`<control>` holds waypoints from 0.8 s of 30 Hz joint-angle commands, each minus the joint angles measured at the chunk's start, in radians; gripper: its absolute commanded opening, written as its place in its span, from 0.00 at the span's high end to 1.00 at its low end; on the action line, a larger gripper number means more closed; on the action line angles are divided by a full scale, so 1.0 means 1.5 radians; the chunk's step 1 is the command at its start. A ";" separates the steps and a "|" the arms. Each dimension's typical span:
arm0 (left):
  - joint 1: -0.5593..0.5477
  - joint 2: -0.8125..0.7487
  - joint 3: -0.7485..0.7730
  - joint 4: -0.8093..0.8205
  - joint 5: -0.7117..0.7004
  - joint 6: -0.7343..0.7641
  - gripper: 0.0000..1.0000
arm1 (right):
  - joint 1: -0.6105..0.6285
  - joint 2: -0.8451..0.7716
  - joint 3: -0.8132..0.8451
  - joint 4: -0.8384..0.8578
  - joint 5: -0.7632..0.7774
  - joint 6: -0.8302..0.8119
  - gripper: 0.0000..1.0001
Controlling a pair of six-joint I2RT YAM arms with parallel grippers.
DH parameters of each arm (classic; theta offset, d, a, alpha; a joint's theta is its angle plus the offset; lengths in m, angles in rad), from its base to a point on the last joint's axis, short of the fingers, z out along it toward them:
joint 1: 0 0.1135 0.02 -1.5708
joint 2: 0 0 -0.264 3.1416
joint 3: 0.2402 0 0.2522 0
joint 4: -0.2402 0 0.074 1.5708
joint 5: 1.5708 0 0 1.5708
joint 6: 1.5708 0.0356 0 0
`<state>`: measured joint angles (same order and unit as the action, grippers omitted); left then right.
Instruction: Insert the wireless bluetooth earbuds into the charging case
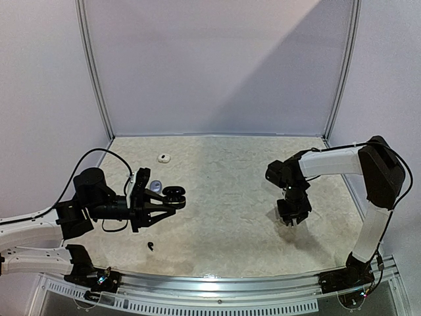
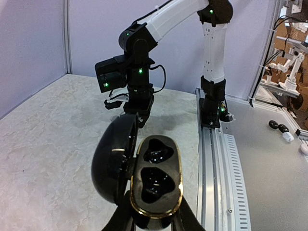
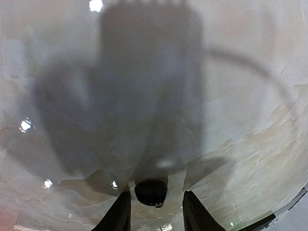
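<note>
The left gripper (image 1: 166,201) is clamped on the black charging case (image 2: 156,166). Its lid is swung open and both sockets are exposed, seemingly empty, presumably ready to receive earbuds. A loose black earbud (image 1: 152,246) lies just nearer than the case. Well right of the case, the right gripper (image 1: 293,216) hangs low, its fingers spread either side of a second black earbud (image 3: 150,191) without touching it.

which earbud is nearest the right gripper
The black earbud lying between the right gripper's open fingers. The other black earbud and the white earbud lie far off by the left arm.
</note>
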<state>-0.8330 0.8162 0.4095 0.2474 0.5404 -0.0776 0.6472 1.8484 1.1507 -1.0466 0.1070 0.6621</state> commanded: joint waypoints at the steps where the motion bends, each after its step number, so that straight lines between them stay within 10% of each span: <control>1: 0.007 -0.009 -0.005 -0.009 -0.001 0.011 1.00 | 0.002 0.008 0.015 0.027 -0.023 -0.058 0.63; 24: 0.008 -0.012 -0.004 -0.018 0.000 0.014 1.00 | -0.020 0.046 0.013 0.065 -0.020 -0.130 0.74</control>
<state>-0.8330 0.8097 0.4095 0.2405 0.5404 -0.0708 0.6315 1.8664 1.1694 -1.0157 0.0635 0.4839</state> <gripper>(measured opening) 0.228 0.266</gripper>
